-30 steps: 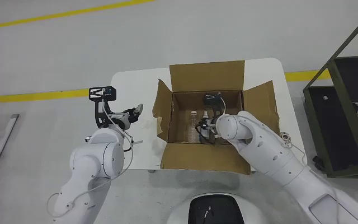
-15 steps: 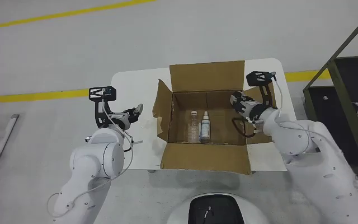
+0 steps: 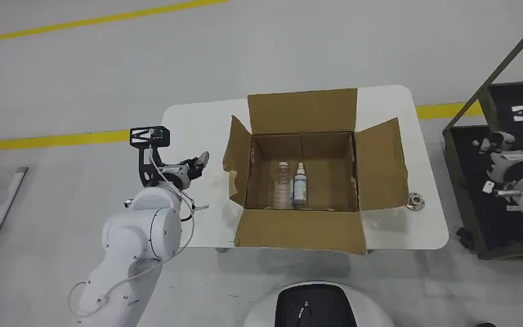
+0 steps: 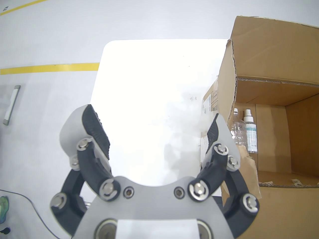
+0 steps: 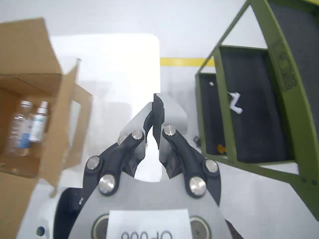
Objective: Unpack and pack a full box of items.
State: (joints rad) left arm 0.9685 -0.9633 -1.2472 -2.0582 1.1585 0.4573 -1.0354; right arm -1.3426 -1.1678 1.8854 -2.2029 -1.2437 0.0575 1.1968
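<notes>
- We are holding our left gripper [image 4: 153, 119] beside the box [image 4: 274, 58], jaws apart, empty.
- Our right gripper [image 5: 155, 105] is hanging near the green cart [image 5: 281, 63], jaws together.

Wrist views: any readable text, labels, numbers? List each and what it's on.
None can be quoted.
Label on the spray bottle: too small to read.
Sticker on the box side: too small to read.
Tag on the right hand: upside down, cut off by the picture's edge.
Raised lettering on the green cart frame: blurred.
</notes>
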